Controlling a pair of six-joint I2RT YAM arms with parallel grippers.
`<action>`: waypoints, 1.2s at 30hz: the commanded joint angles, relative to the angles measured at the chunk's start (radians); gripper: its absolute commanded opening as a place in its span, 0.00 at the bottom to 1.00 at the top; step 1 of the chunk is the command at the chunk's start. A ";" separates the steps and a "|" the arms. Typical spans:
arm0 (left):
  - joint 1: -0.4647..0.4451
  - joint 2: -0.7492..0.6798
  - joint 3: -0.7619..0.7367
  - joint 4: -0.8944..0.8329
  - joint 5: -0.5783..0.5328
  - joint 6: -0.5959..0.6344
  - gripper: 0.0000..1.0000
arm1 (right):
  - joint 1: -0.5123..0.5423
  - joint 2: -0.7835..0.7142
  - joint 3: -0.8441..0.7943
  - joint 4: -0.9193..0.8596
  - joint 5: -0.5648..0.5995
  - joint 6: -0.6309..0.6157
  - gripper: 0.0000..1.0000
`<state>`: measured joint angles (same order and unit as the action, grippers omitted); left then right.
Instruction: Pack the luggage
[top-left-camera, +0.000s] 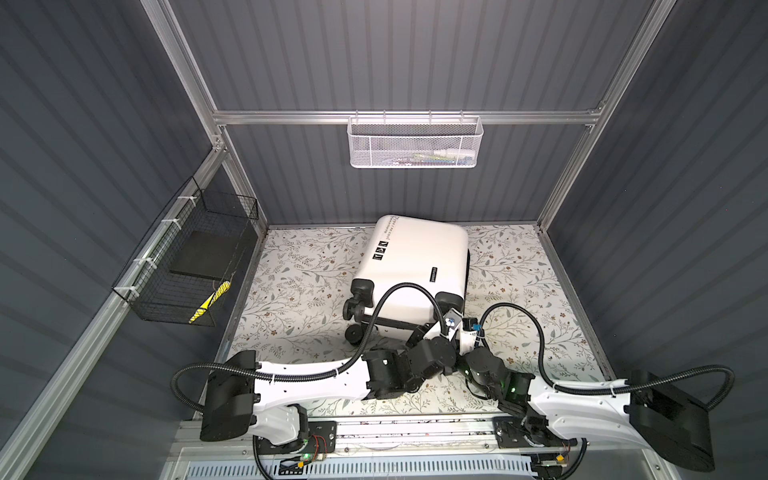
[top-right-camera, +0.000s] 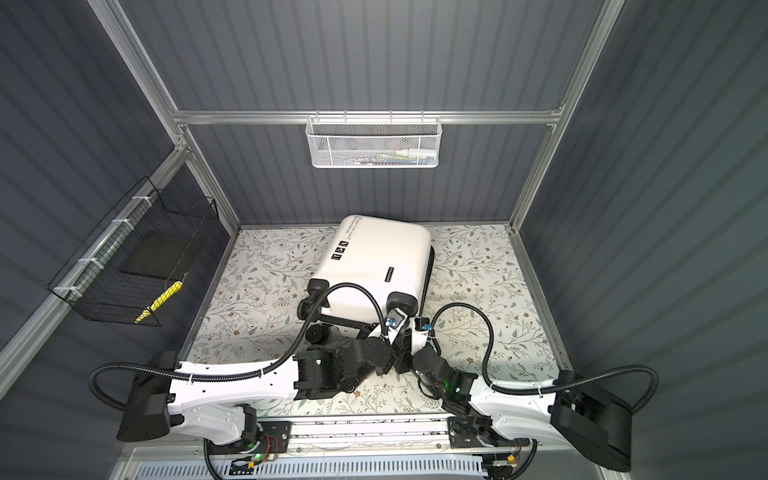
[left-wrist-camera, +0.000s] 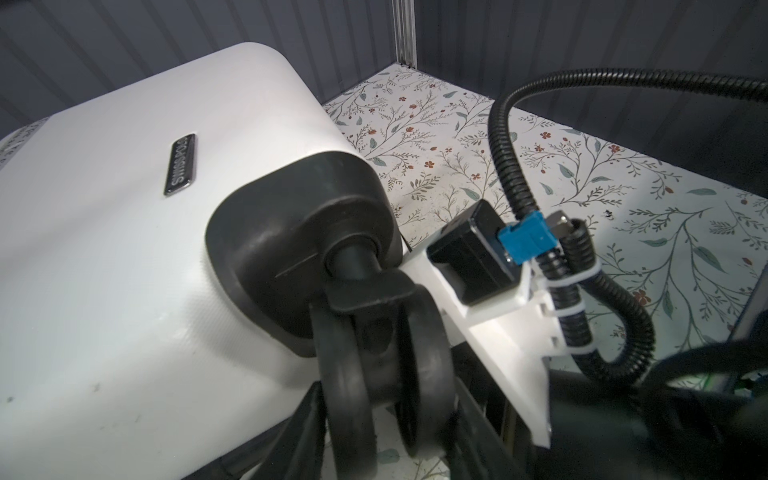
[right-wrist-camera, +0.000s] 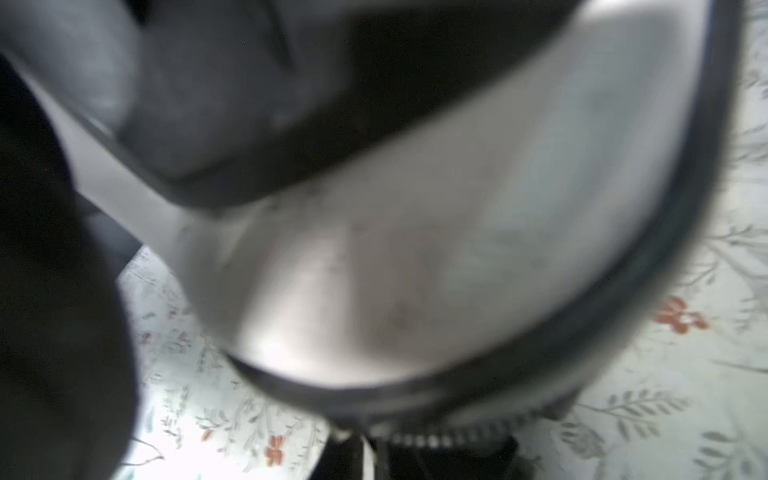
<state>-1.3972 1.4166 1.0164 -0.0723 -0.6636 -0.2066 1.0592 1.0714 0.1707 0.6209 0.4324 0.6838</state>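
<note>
Right wrist view is blurred, but my right jaws (right-wrist-camera: 370, 457) are together at the low edge of the case. They sit right at the zipper (right-wrist-camera: 424, 438), whose teeth run along the black seam. Whether they pinch the pull tab I cannot tell. Just beyond them the rounded white corner of the luggage (top-left-camera: 415, 257) fills the view, so the shell lies directly ahead of and above these jaws.

My left jaws (left-wrist-camera: 386, 401) straddle the spinner wheel (left-wrist-camera: 345, 395) at the same near corner. The dark fingers press on either side of it, so I judge them clamped on the wheel, bracing the case. The black wheel housing (left-wrist-camera: 299, 249) sits just past them, with the broad white face stretching away behind it.

In both top views the luggage (top-right-camera: 374, 257) lies closed on its broad side on the floral table (top-left-camera: 291, 299). Its wheel end is toward my arms and its long axis runs away to the back wall, slightly skewed. Both arms meet at the near right wheel corner. The right arm is on the outer side, next to the seam, so I judge that any zipper pull would follow that seam along the case's right edge, away from me.
</note>
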 joint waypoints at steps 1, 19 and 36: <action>-0.019 -0.068 0.038 0.217 0.071 0.007 0.00 | -0.004 -0.014 0.036 0.069 0.089 0.018 0.00; -0.018 -0.059 0.024 0.207 0.024 -0.005 0.00 | -0.005 -0.305 -0.066 -0.264 0.247 0.238 0.00; -0.018 0.053 0.064 0.210 0.050 -0.019 0.00 | -0.076 -0.304 -0.060 -0.365 0.098 0.245 0.00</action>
<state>-1.4063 1.4757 1.0168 0.0368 -0.6102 -0.2222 1.0222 0.7776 0.1276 0.3187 0.4076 0.8902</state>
